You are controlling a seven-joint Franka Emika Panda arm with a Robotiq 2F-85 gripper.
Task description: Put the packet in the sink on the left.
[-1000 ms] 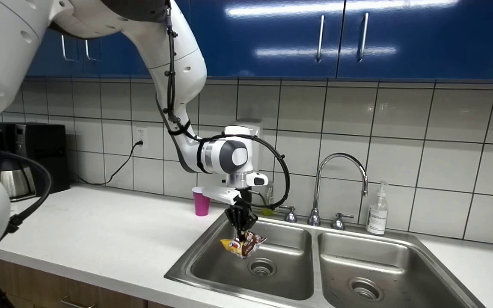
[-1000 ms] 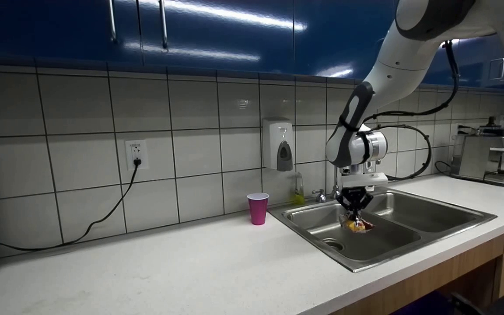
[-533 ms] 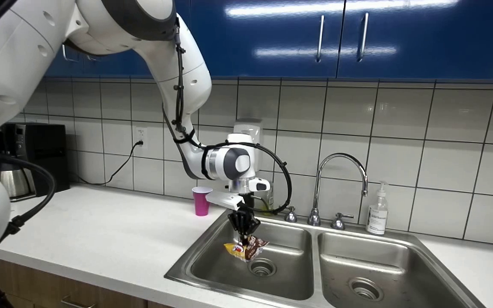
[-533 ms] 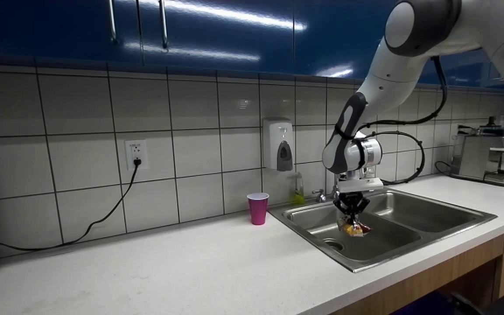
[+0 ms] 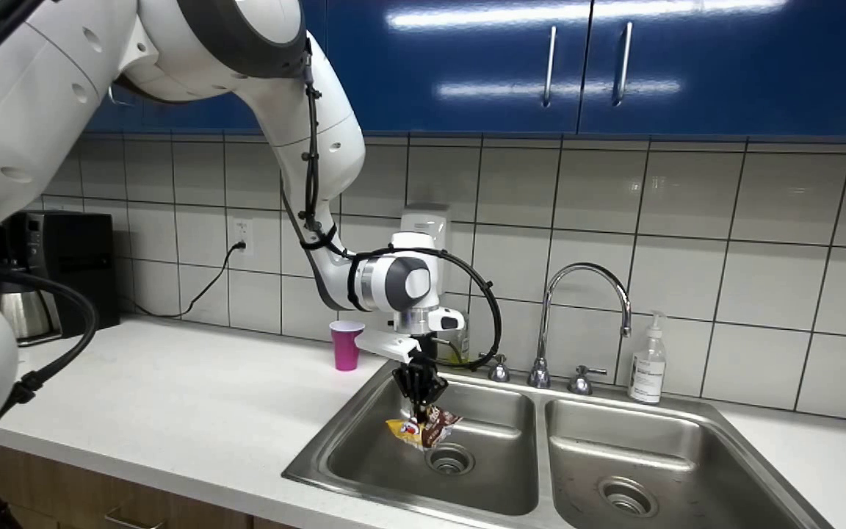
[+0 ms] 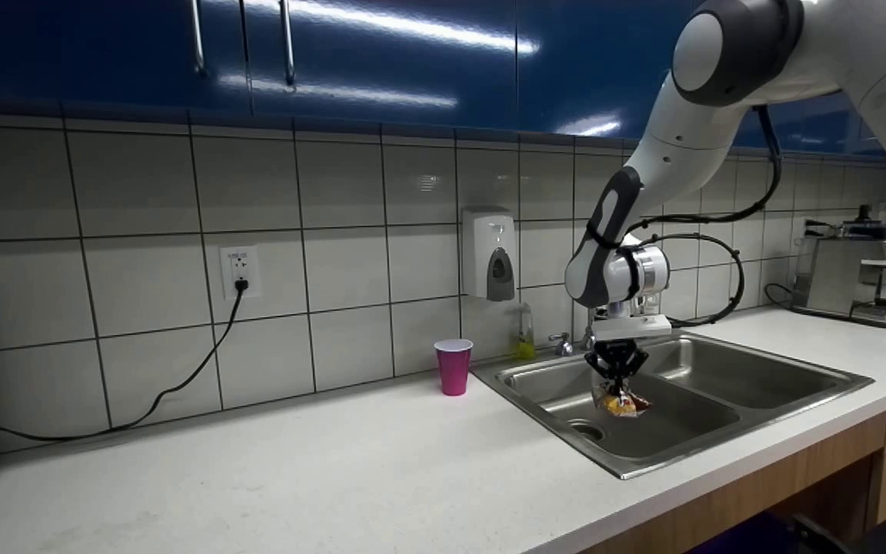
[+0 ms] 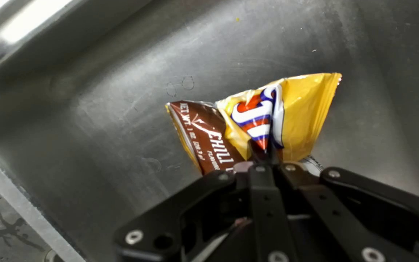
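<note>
The packet is yellow and brown and crumpled. It shows in both exterior views (image 5: 440,426) (image 6: 621,405) and in the wrist view (image 7: 304,109). My gripper (image 5: 420,413) is shut on the packet's middle, also in an exterior view (image 6: 618,382). In the wrist view the fingertips (image 7: 265,150) pinch it together. The packet hangs within the left basin of the sink (image 5: 496,477), beside the drain (image 5: 451,459). I cannot tell if its underside touches the basin floor. That basin also shows in an exterior view (image 6: 666,431) and around the packet in the wrist view (image 7: 122,109).
A divider (image 5: 544,455) separates the right basin (image 5: 592,507). The faucet (image 5: 543,330) and handles stand behind the sink, with a soap bottle (image 5: 648,371) to the right. A pink cup (image 5: 346,349) stands left of the sink. Blue cabinets (image 5: 460,66) hang above.
My gripper has come down a little into the left basin with the packet held in it. In the last half second it has barely moved. The grip is the same.
</note>
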